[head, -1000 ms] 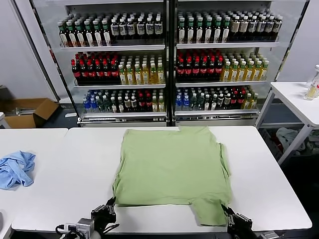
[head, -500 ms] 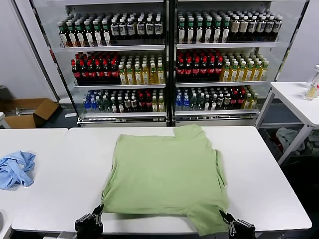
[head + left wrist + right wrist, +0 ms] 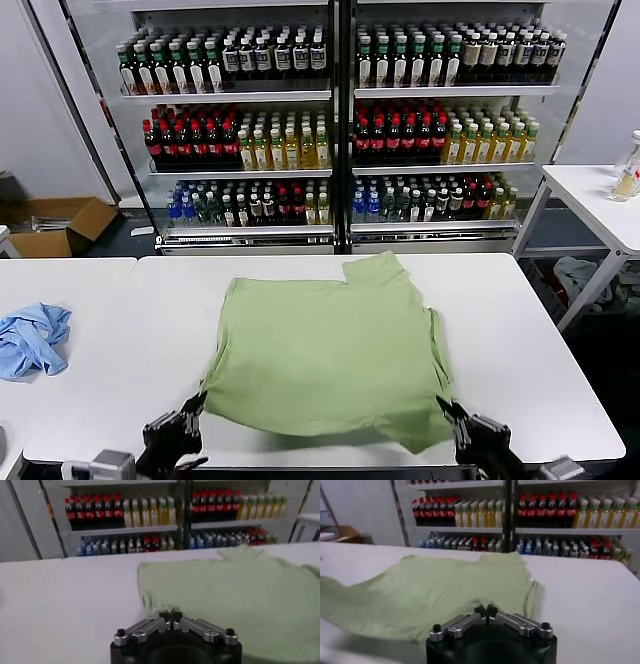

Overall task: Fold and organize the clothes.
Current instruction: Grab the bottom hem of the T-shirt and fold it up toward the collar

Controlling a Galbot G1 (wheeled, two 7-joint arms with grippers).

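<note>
While both claws are pinching the green shirt at the tabletop's near edge, left gripper and right gripper are probably lifting its near edge for folding.

White table, green shirt atop

left hand: my black round body — silver finger links, dark screws
right hand: same black-and-silver build
</note>
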